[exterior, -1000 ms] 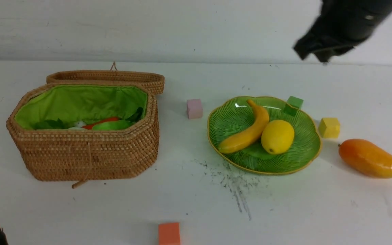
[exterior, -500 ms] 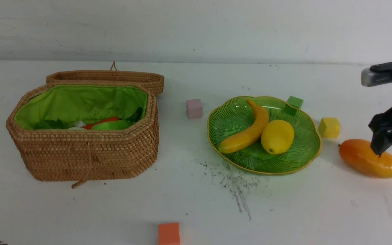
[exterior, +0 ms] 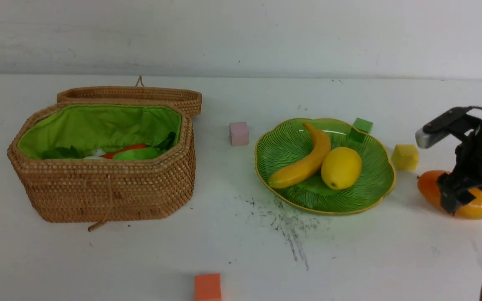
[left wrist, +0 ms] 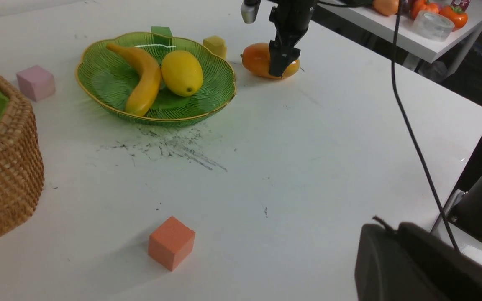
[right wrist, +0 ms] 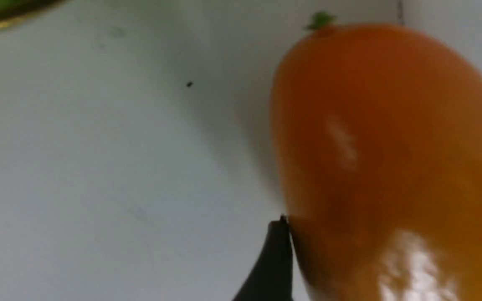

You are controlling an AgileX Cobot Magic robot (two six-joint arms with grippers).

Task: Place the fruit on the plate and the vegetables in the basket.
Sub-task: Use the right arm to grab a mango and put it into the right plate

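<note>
Front view shows you most of the sorting done: the banana (exterior: pixel 303 161) and lemon (exterior: pixel 341 168) lie on the plate (exterior: pixel 375 184), and left of the plate, well apart, the basket (exterior: pixel 103 188) holds what look like the vegetables (exterior: pixel 128 152), half hidden by its rim. Only the mango (exterior: pixel 473 207) is left, on the table right of the plate. Your right gripper (exterior: pixel 452 200) is down over it, jaws spread wide around it, nothing clamped yet. Your left gripper (left wrist: pixel 429 267) is hard to read; judge it closed and empty.
</note>
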